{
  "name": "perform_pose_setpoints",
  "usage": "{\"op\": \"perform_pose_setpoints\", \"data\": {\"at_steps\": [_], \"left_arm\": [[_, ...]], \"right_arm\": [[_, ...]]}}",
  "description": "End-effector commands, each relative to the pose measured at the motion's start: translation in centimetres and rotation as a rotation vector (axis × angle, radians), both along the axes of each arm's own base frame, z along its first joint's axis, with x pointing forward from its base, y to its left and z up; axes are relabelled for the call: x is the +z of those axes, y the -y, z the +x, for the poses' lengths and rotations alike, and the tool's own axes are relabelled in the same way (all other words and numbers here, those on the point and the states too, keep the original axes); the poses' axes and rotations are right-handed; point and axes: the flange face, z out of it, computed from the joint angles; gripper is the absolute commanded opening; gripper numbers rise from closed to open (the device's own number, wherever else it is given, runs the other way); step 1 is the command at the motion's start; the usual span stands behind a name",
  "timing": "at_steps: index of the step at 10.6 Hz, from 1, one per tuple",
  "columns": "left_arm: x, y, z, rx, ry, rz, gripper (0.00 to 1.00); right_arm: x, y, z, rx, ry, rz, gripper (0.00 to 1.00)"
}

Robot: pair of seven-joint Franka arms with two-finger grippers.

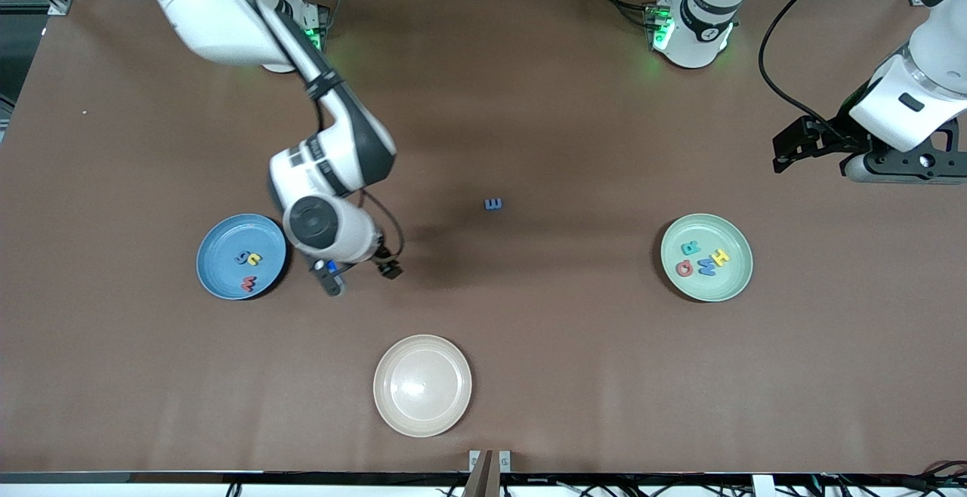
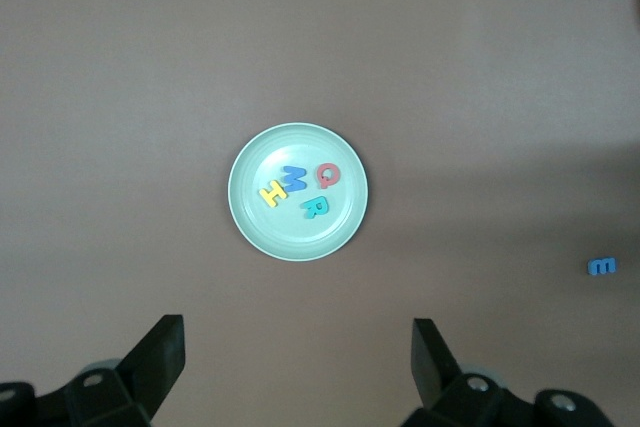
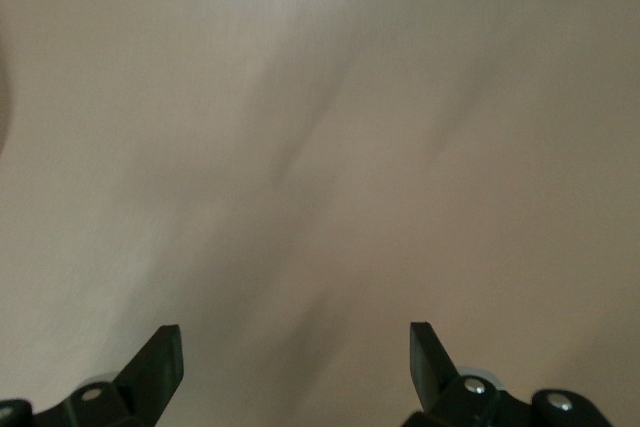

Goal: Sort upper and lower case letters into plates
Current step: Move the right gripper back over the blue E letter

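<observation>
You see a brown table point(image 1: 529, 104). The blue letter point(image 1: 493, 204) lies midway between the sky blue plate point(image 1: 219, 278) and mint green plate point(image 1: 736, 282). The right gripper point(image 1: 359, 274) and left gripper point(image 1: 786, 151) hover released, empty.

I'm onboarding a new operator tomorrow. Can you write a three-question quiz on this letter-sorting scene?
1. True or false: the cream plate holds two letters.
2. How many letters lie in the green plate? A) two B) three C) four
3. Fill in: one blue letter still lies on the bare ___, farther from the front camera than all three plates.

Key
1. False: it holds none. The blue plate holds a yellow one, a red one and a third too dark to name.
2. C: red, teal, blue and yellow.
3. table. Both end effectors are open and hold nothing: the right end effector over bare table beside the blue plate, the left end effector waiting above the green plate's end.
</observation>
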Motion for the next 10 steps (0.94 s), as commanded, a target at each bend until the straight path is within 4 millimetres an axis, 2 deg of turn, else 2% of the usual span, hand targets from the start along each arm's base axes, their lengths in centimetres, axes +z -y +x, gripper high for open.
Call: {"op": "perform_pose_setpoints", "data": {"at_steps": [1,3,6,8,10], "left_arm": [[0.5,-0.2,-0.6,-0.016,0.019,0.025,1.00],[0.4,-0.2,-0.6,-0.016,0.017,0.025,1.00],[0.4,-0.3,-0.7,-0.015,0.016,0.025,1.00],[0.4,-0.3,-0.7,-0.013,0.016,0.025,1.00],[0.4,-0.3,-0.7,-0.015,0.016,0.025,1.00]], "right_arm": [[-0.2,-4.4,-1.6,-0.171,0.006,0.033,1.00],[-2.2,-7.6,-3.1,-0.339,0.015,0.012,1.00],[-4.4,-12.9,-6.9,-0.388,0.031,-0.002,1.00],[-4.8,-14.5,-8.1,-0.448,0.036,-0.002,1.00],[-6.7,-17.3,-10.9,-0.456,0.034,-0.024,1.00]]}}
